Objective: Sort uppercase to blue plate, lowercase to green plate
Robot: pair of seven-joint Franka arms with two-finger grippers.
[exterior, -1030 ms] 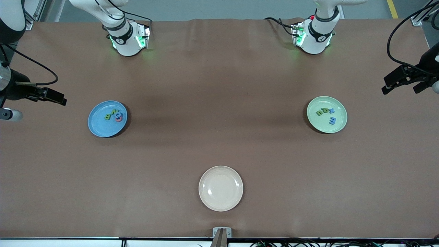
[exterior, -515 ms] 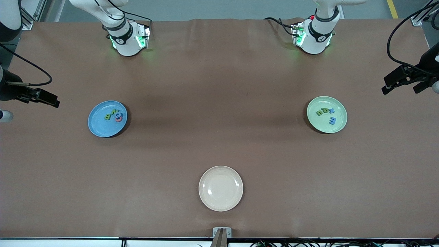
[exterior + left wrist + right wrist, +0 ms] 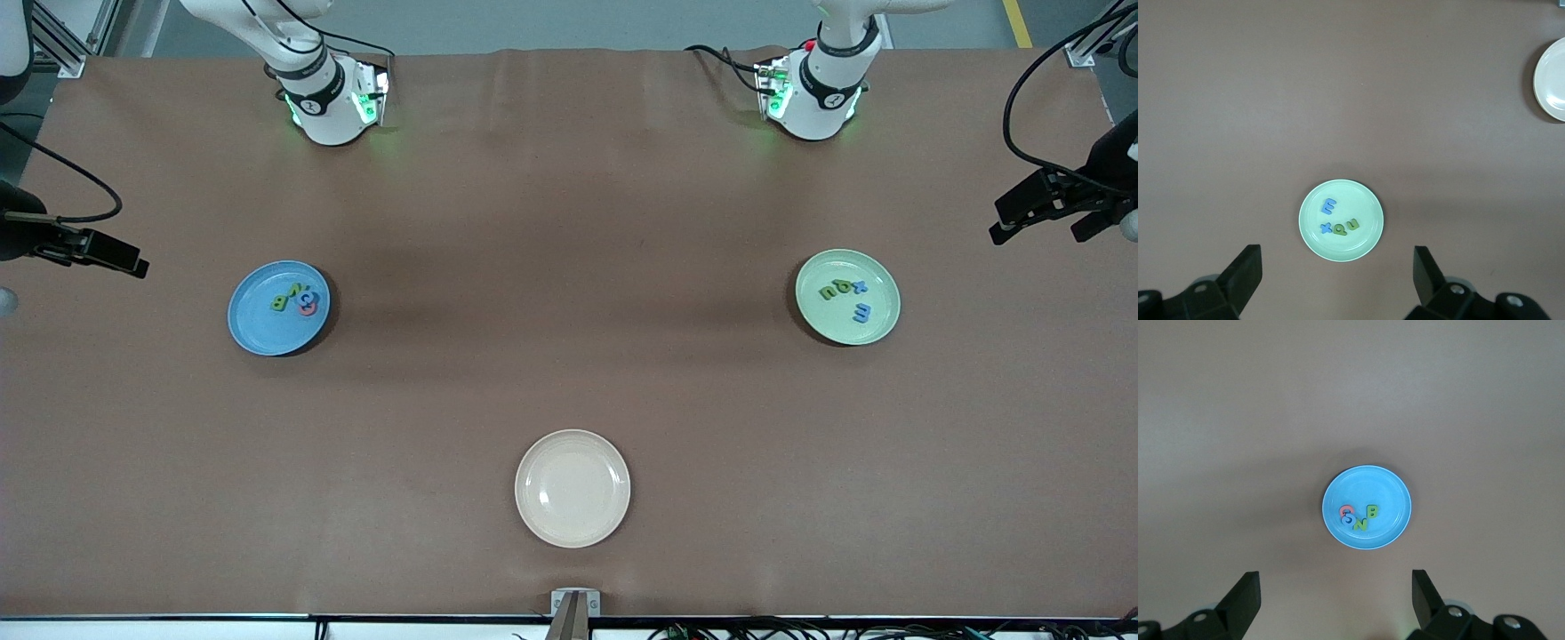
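The blue plate [image 3: 262, 329] lies toward the right arm's end of the table and also shows in the right wrist view [image 3: 1365, 483]. It holds the uppercase letters: green B [image 3: 1373, 512], green N [image 3: 1360, 523], pink-red Q [image 3: 1345, 511] and blue C [image 3: 1349, 519]. The green plate [image 3: 827, 316] lies toward the left arm's end and also shows in the left wrist view [image 3: 1345, 245]. It holds the lowercase letters: blue m [image 3: 1329, 205], blue x [image 3: 1325, 228], green p [image 3: 1339, 229] and green u [image 3: 1353, 224]. My right gripper [image 3: 120, 253] [image 3: 1336, 597] and left gripper [image 3: 1040, 233] [image 3: 1337, 273] are open and empty, raised over the table's ends.
A cream-white plate [image 3: 573, 488] with nothing in it lies in the middle of the table, nearest the front camera, and shows in the left wrist view [image 3: 1551, 80]. The arm bases [image 3: 329, 98] [image 3: 813, 93] stand farthest from the front camera.
My right gripper has drawn away from the blue plate toward the right arm's end of the table. The left gripper, plates and letters have not moved.
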